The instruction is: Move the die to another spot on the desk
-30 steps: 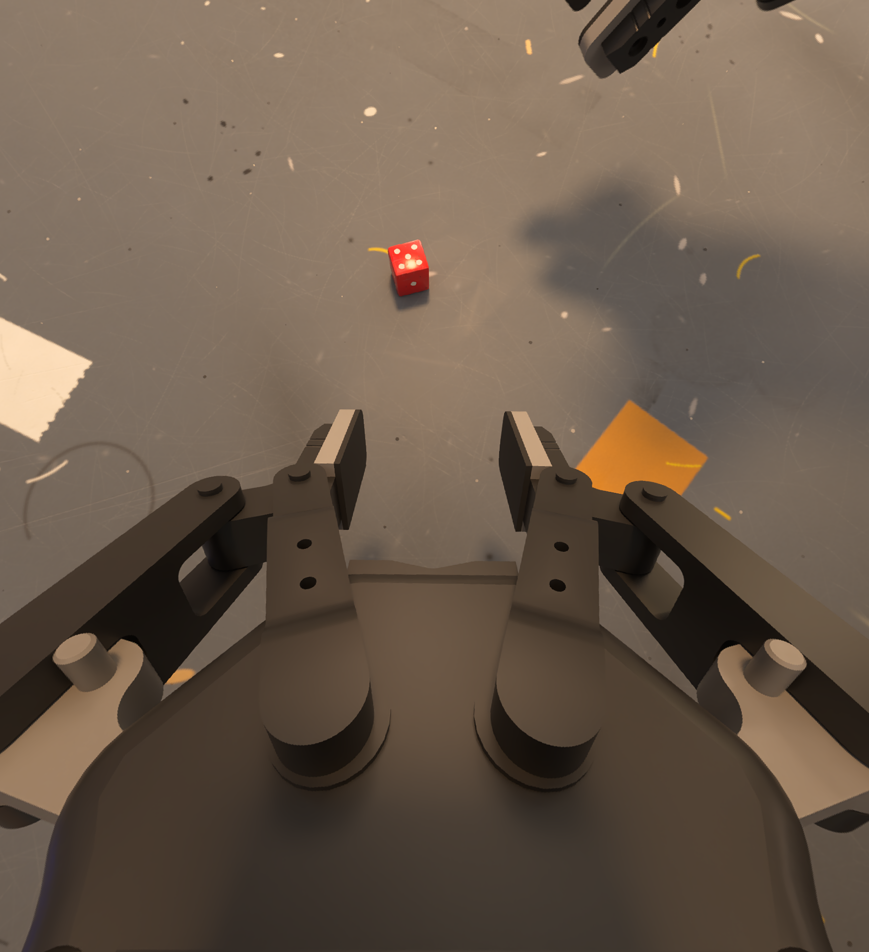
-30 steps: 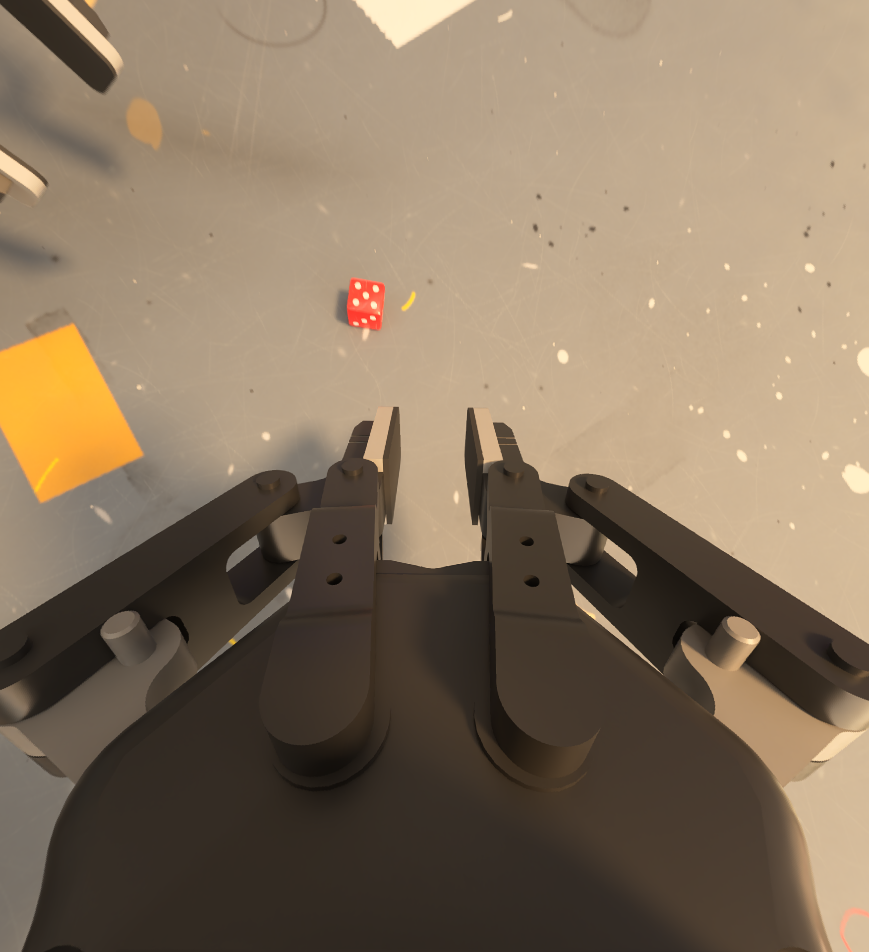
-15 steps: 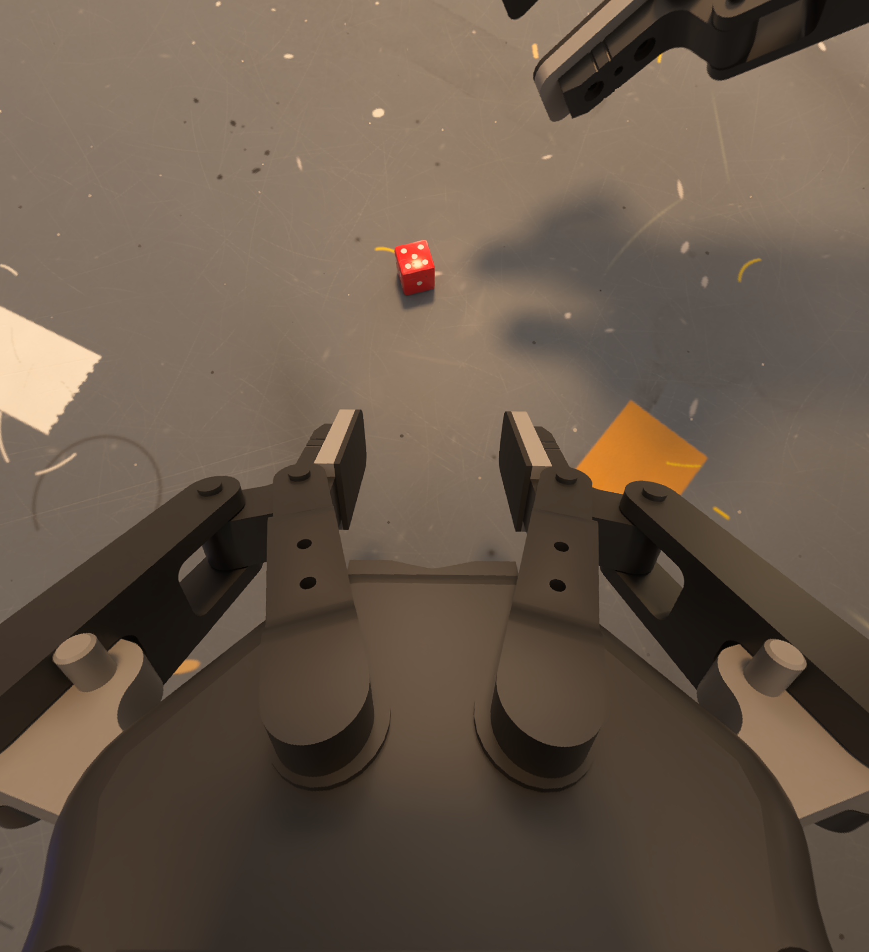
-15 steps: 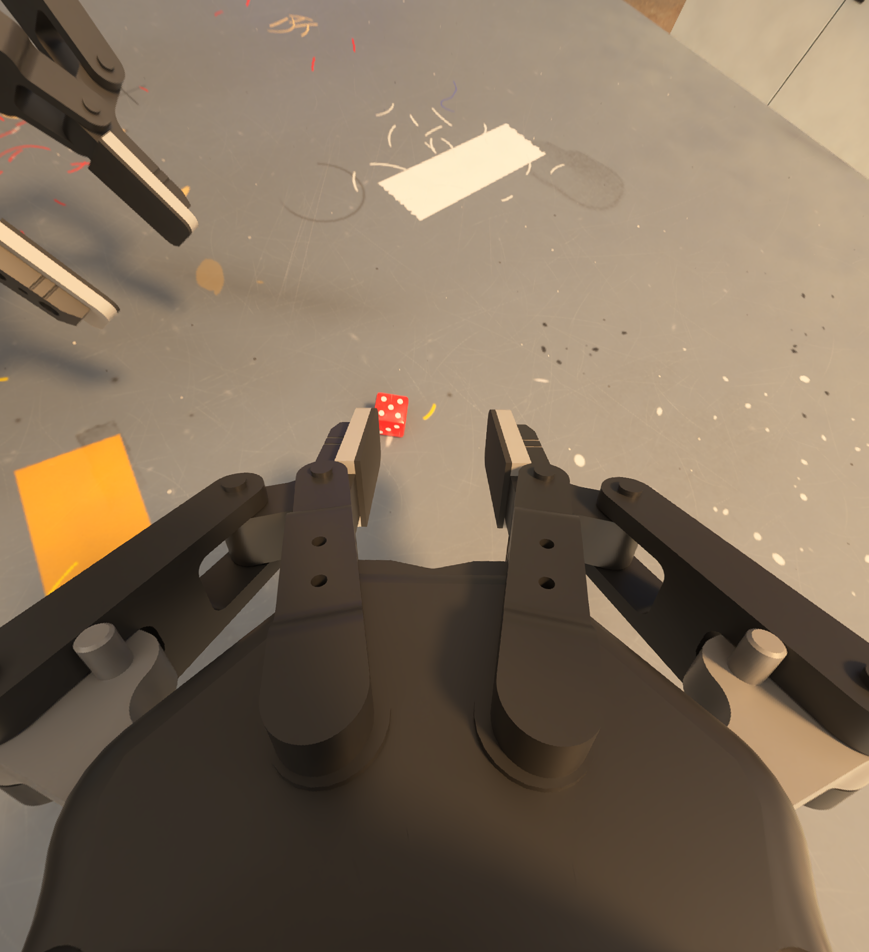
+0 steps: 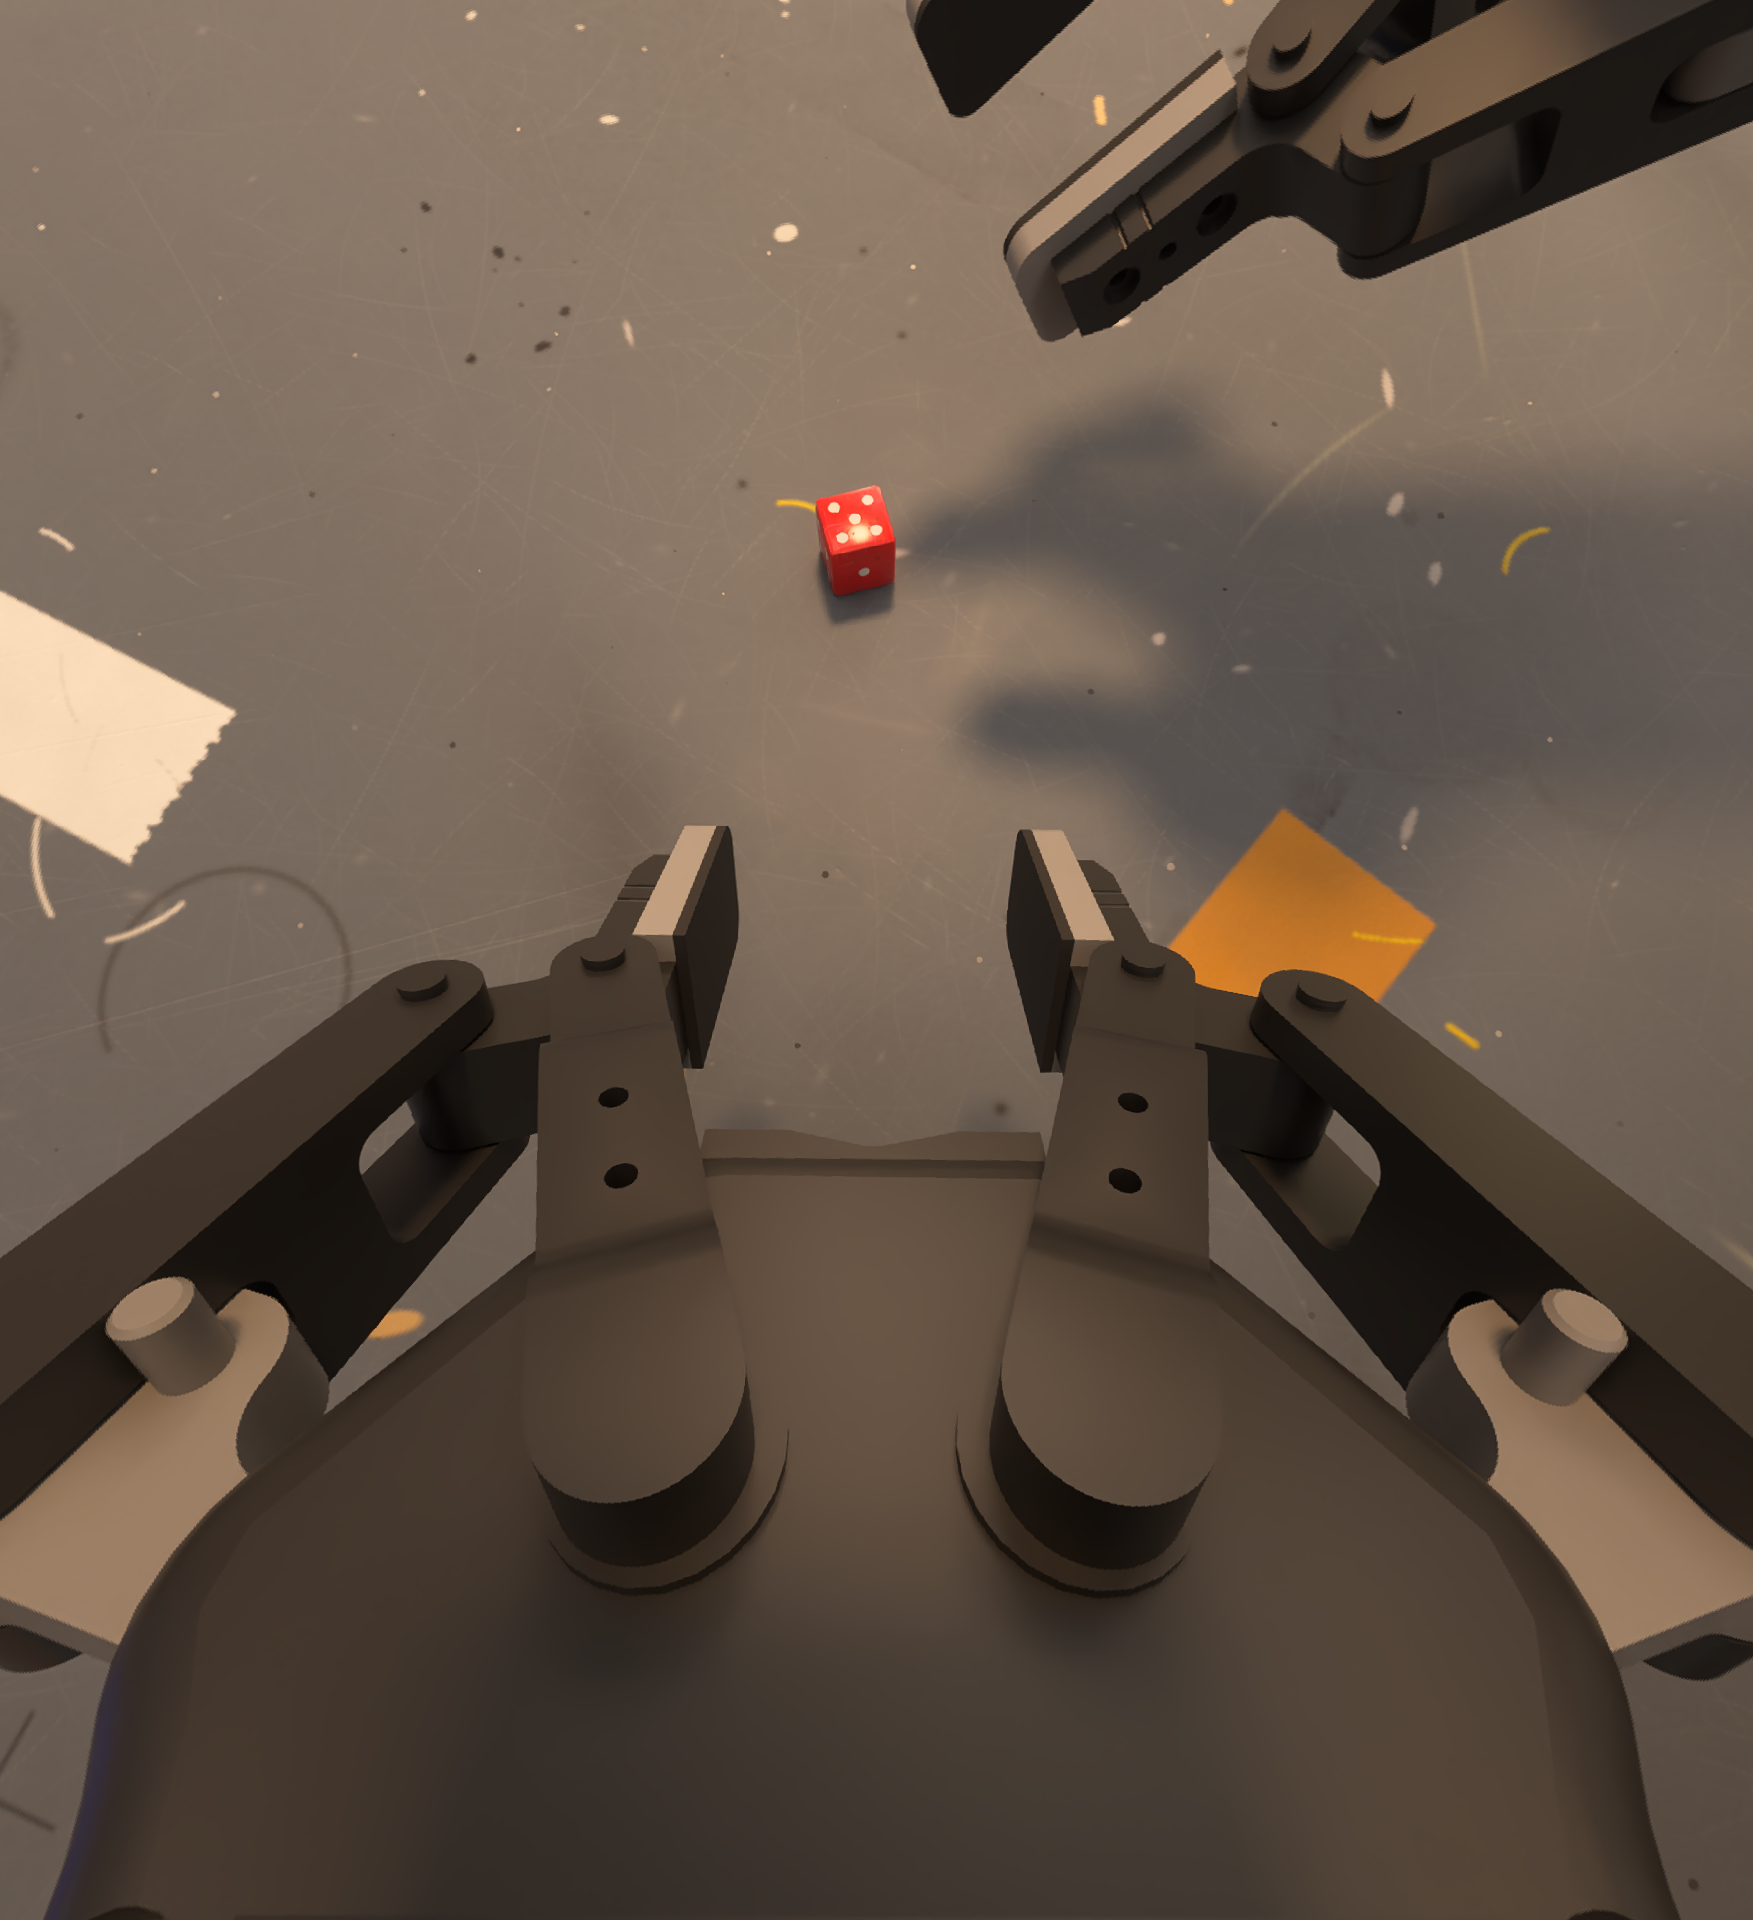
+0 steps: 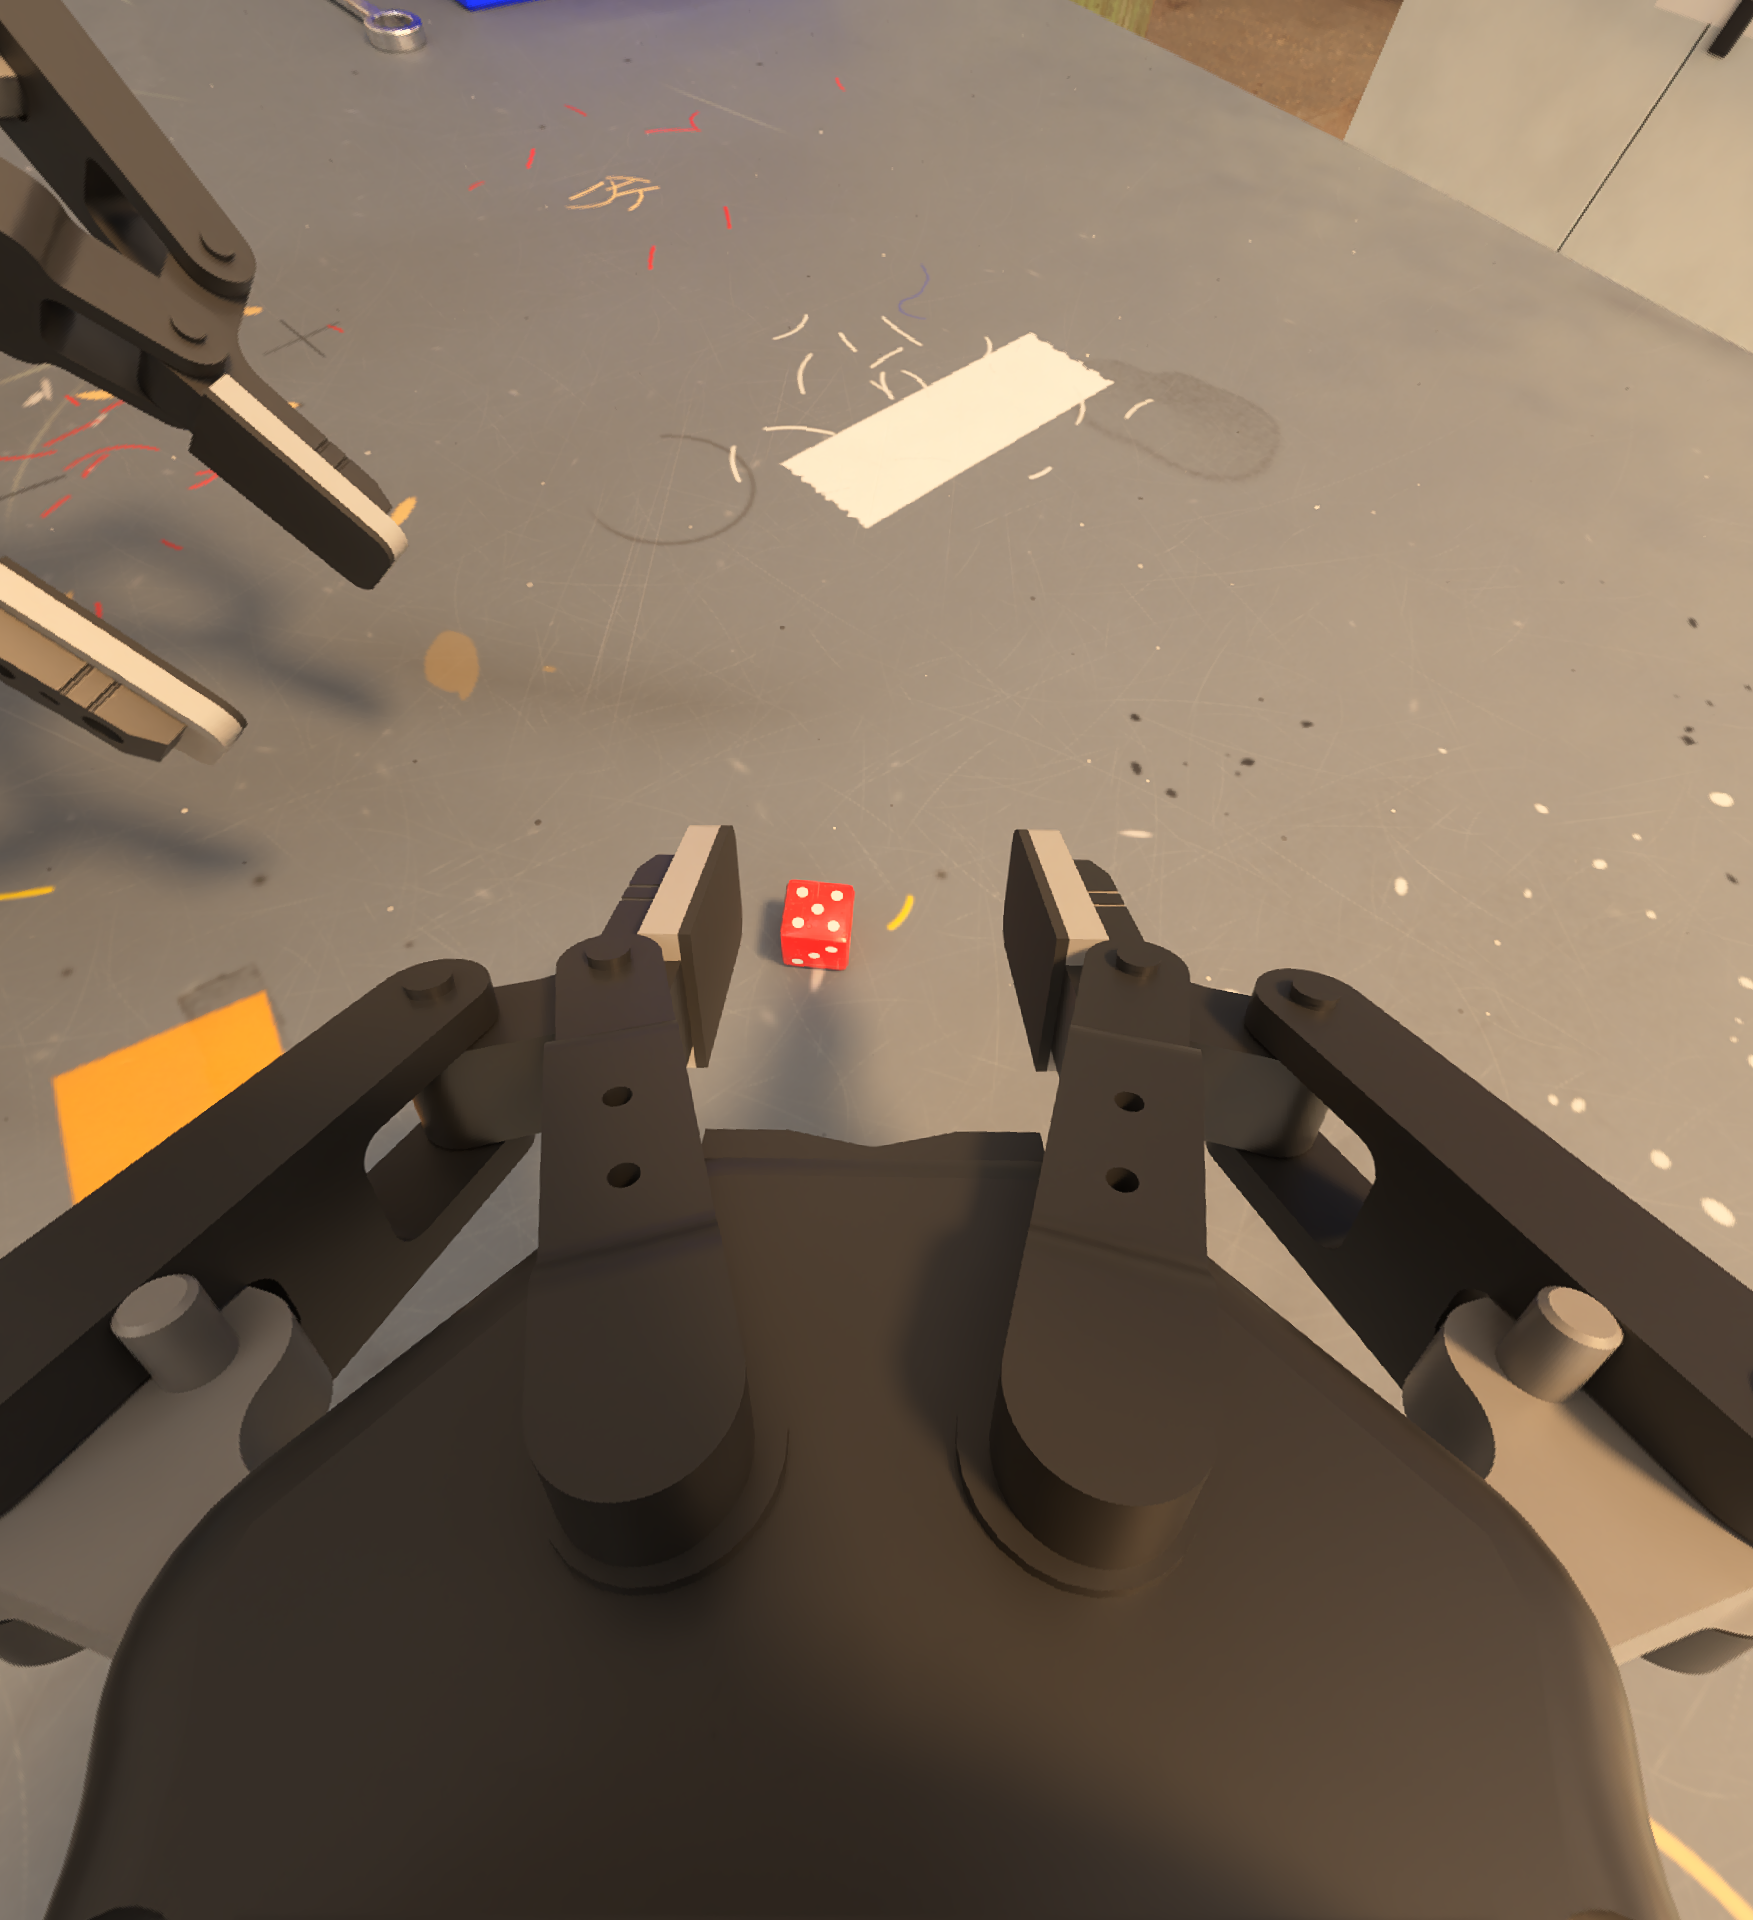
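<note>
In the right wrist view, the right gripper (image 6: 872, 940) is hanging with its jaws spread wide and holding nothing. The red die (image 6: 817, 924) is sitting on the grey desk (image 6: 1371, 644) in the gap between the two fingertips, closer to the finger at 9 o'clock and touching neither. Farther off, at 8 o'clock of the die, an orange patch (image 6: 160, 1081) is lying flat on the desk. Beyond the die, toward 1 o'clock, a white strip of tape (image 6: 945, 428) is lying flat. At 10 o'clock the left gripper (image 6: 306, 634) is showing with both fingers apart and nothing between them. At the far edge, near 11 o'clock, a metal wrench end (image 6: 389, 23) is peeking in.

In the left wrist view, the left gripper (image 5: 870, 940) is likewise gaping wide and empty, well short of the die (image 5: 856, 538), which is sitting ahead at 12 o'clock. Both fingers (image 5: 1121, 244) of the right gripper are reaching in from 1 o'clock, above the desk.
</note>
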You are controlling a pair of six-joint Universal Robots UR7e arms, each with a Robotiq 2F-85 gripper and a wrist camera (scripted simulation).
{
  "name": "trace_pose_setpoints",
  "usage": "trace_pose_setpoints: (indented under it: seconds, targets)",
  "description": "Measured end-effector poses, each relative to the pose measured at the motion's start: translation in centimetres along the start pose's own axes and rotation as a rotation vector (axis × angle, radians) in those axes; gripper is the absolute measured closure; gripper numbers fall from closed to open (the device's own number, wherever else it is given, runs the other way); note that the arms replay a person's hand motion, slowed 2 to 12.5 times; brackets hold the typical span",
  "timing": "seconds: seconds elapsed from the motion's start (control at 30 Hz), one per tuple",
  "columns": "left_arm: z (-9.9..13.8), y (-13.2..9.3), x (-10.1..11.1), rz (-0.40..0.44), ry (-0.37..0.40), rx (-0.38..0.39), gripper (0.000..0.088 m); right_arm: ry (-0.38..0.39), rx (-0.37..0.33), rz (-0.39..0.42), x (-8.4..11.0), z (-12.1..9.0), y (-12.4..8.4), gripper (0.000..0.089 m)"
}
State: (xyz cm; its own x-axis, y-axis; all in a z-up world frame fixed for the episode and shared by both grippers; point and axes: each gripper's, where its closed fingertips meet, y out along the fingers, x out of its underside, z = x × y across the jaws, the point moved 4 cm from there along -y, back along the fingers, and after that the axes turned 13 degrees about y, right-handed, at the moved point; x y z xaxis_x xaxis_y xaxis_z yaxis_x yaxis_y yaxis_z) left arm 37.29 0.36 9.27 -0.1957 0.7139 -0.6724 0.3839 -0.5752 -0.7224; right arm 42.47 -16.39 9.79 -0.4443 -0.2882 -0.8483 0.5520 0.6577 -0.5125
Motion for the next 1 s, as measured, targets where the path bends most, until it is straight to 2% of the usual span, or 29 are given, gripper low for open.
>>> trace_pose_setpoints:
  seconds: [0.67, 1.0]
  targets:
    - [-0.2, -0.4, -0.1, 0.008, -0.009, -0.017, 0.0408, 0.095, -0.037, -0.017, -0.1, -0.5, 2.4, 0.0306]
    - [-0.2, -0.5, -0.1, 0.018, -0.018, -0.019, 0.0408, 0.124, -0.045, -0.038, 0.1, -0.7, 3.4, 0.0281]
